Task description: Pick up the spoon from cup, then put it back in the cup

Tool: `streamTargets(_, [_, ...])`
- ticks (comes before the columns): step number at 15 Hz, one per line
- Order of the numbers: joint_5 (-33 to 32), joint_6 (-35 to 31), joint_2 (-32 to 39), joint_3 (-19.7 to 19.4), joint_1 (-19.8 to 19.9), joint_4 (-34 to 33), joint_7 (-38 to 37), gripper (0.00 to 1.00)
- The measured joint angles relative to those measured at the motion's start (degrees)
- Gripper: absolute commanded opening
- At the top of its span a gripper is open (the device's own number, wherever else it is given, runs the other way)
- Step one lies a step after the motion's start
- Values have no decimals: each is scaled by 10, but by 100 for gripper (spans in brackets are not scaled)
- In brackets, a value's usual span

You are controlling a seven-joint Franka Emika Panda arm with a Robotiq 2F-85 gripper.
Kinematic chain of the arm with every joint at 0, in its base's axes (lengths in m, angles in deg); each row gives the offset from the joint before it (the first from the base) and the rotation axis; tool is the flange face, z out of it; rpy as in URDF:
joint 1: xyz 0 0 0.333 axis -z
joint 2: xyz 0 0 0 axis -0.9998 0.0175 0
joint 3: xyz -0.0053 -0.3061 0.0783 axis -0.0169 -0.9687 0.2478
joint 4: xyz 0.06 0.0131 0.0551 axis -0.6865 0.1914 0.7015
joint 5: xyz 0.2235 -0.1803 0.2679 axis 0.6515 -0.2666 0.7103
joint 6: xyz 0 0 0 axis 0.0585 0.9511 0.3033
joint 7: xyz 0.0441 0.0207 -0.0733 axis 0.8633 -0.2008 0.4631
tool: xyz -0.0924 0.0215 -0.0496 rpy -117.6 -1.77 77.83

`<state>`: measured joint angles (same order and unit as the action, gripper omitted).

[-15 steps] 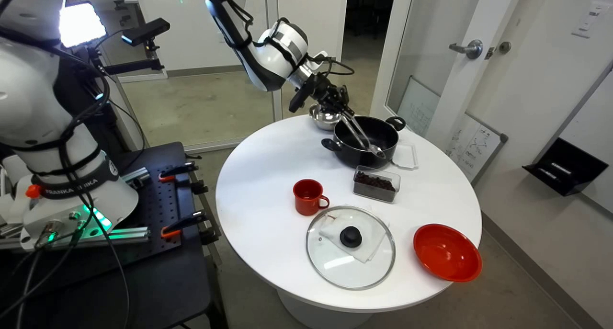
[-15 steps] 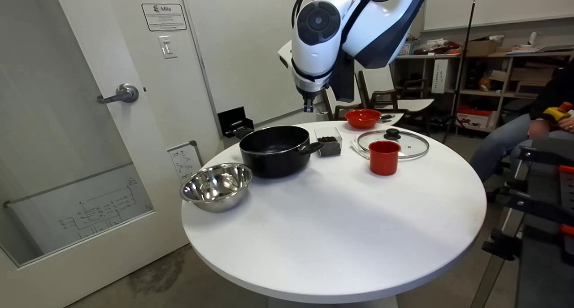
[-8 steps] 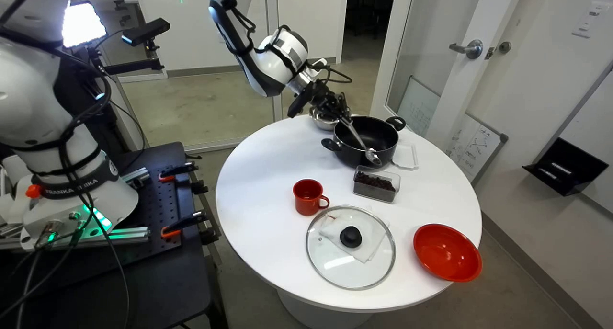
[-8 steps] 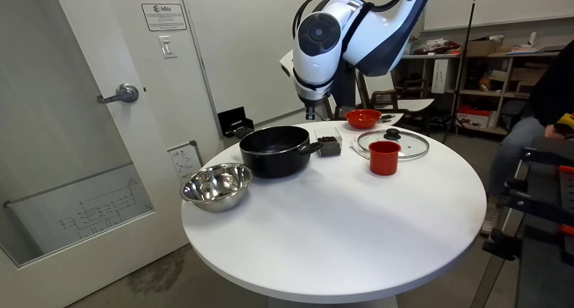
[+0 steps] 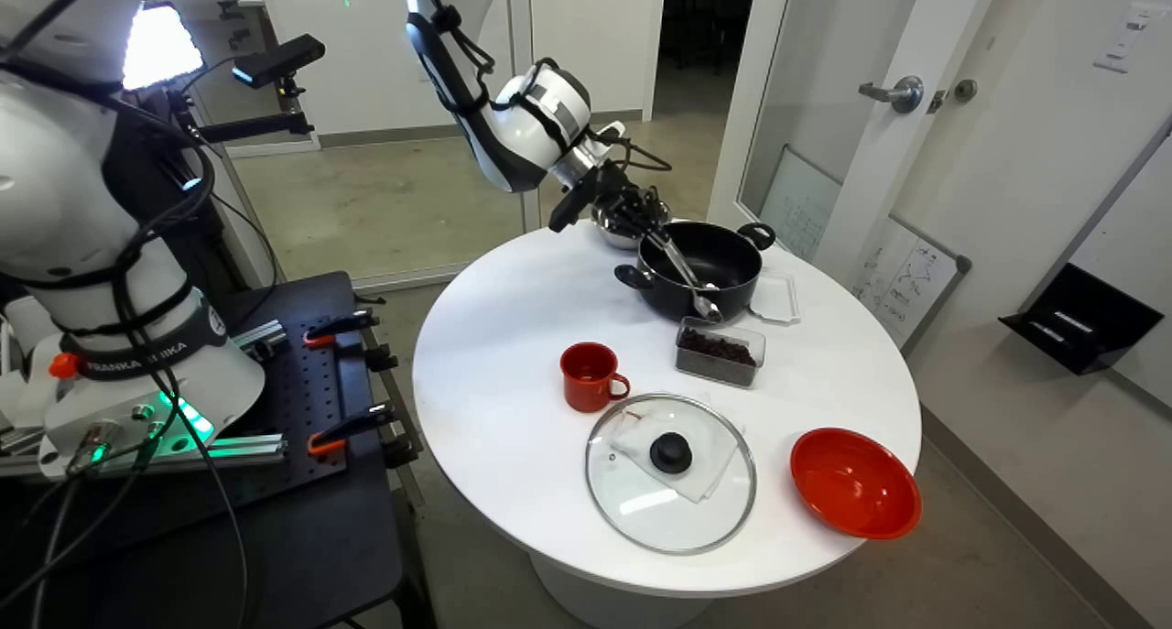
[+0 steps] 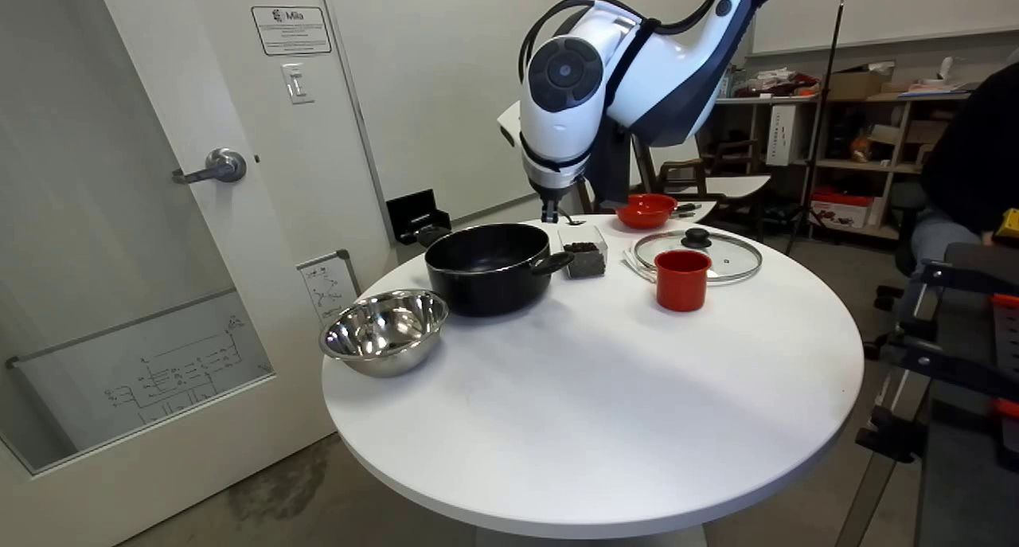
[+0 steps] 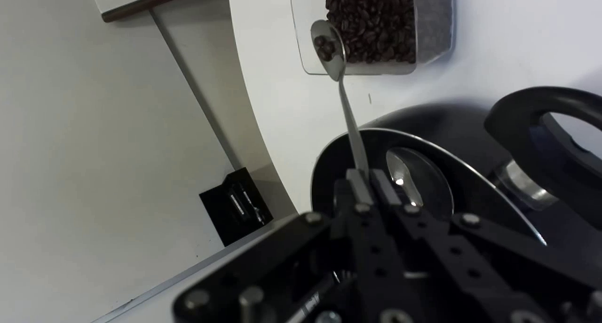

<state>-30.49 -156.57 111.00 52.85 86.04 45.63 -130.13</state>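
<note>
The cup, a small red mug (image 5: 586, 386), stands upright on the white table; it also shows in an exterior view (image 6: 681, 284). No spoon shows in it. My gripper (image 7: 369, 173) is shut on the handle of a metal spoon (image 7: 352, 123) and is far from the cup. The spoon's bowl carries a few dark beans. In an exterior view the gripper (image 5: 656, 233) is by the black pot, and the spoon (image 5: 679, 261) slants down past the pot's near rim. In the wrist view the spoon's bowl overlaps the bean box's edge. The gripper shows small in an exterior view (image 6: 549, 211).
The black pot (image 6: 487, 292) has side handles; a shiny shape inside may be a reflection. A clear box of dark beans (image 7: 371, 22) stands beside it. A steel bowl (image 6: 386, 348), a glass lid (image 5: 632, 510) and a wide red bowl (image 5: 856, 482) are on the table.
My gripper has come down a little with the spoon in it. The spoon's bowl has moved from over the pot towards the bean box. The cup has not moved.
</note>
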Motion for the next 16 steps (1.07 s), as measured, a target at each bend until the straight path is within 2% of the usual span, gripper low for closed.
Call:
streamTargets(9, [-10, -6, 30, -6, 8, -21, -14, 1])
streamTargets(16, [-60, -32, 42, -9, 29, -34, -72, 1])
